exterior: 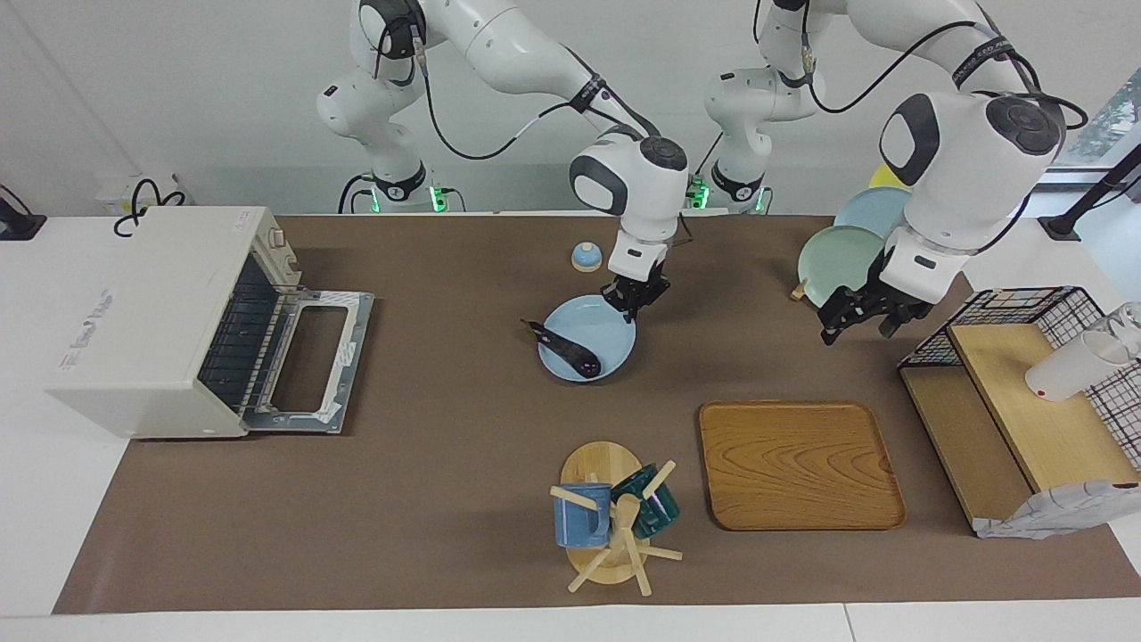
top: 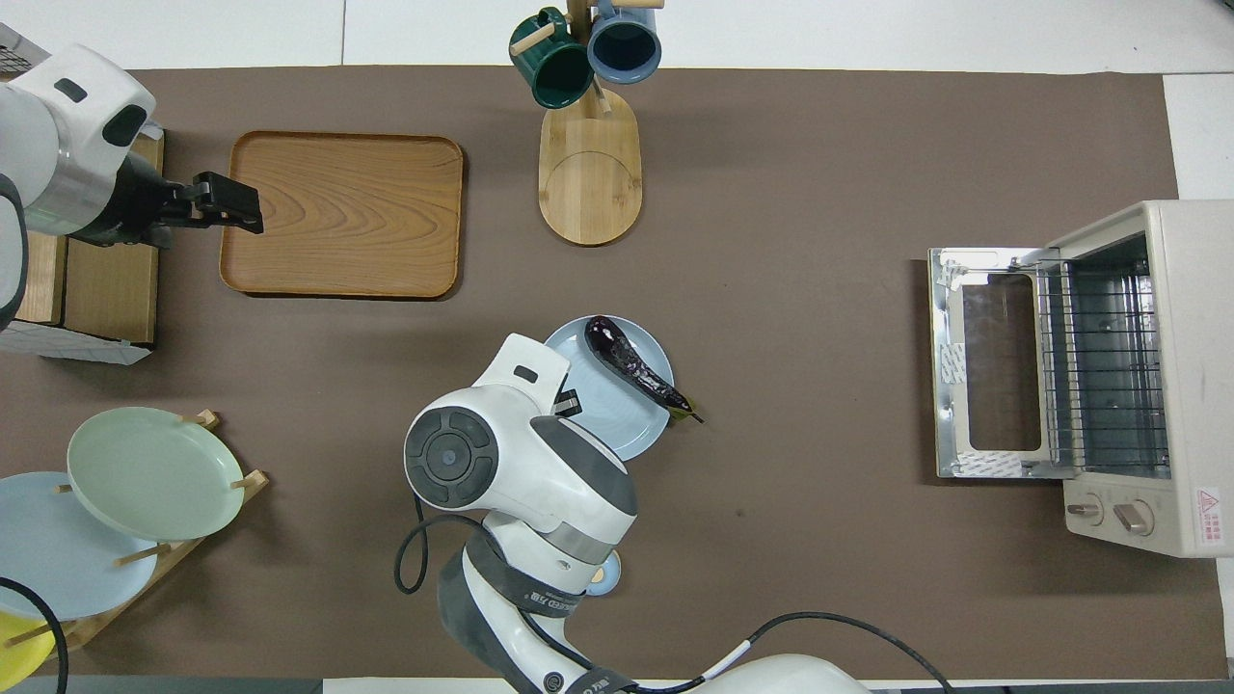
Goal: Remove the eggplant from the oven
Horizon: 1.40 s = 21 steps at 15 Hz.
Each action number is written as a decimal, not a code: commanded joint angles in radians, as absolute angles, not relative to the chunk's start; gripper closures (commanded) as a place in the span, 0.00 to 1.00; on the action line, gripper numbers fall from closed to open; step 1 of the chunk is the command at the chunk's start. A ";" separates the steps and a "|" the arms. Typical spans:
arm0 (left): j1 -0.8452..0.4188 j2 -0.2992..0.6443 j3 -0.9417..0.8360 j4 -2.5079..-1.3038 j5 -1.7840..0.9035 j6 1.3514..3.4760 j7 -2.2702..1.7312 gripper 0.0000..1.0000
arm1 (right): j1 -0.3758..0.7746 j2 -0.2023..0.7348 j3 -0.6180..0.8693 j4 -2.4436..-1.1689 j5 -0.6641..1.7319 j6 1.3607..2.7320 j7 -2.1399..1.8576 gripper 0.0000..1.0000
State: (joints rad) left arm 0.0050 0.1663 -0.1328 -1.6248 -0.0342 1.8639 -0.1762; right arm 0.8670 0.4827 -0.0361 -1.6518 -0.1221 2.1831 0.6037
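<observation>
The eggplant (exterior: 565, 349) (top: 635, 370) lies on a light blue plate (exterior: 595, 326) (top: 596, 409) in the middle of the table, its stem over the rim. The off-white oven (exterior: 143, 312) (top: 1171, 386) stands at the right arm's end, its door (exterior: 312, 357) (top: 993, 361) folded flat open and its wire rack bare. My right gripper (exterior: 635, 301) is nearly shut just above the plate's rim nearest the robots, apart from the eggplant. My left gripper (exterior: 857, 323) (top: 229, 202) is open and empty, up in the air between the wooden tray and the wire basket rack.
A wooden tray (exterior: 798, 464) and a mug tree (exterior: 615, 517) with two mugs lie farther from the robots. A black wire basket rack (exterior: 1025, 308) with a white cup (exterior: 1070, 366), and a plate stand (exterior: 838, 259), are at the left arm's end. A small bell (exterior: 586, 257) sits near the robots.
</observation>
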 commanded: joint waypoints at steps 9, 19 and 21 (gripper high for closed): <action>-0.052 0.161 -0.143 -1.626 -0.078 1.870 -0.259 0.00 | 0.712 0.347 -0.038 -1.609 -0.109 1.946 0.446 0.65; -0.260 0.167 -0.144 -1.663 -0.086 1.931 -0.800 0.00 | 0.374 0.155 -0.041 -1.952 -0.201 1.914 0.296 1.00; -0.317 0.164 -0.144 -1.703 -0.086 1.969 -0.943 0.00 | 0.326 0.129 -0.041 -2.058 -0.204 2.046 0.282 1.00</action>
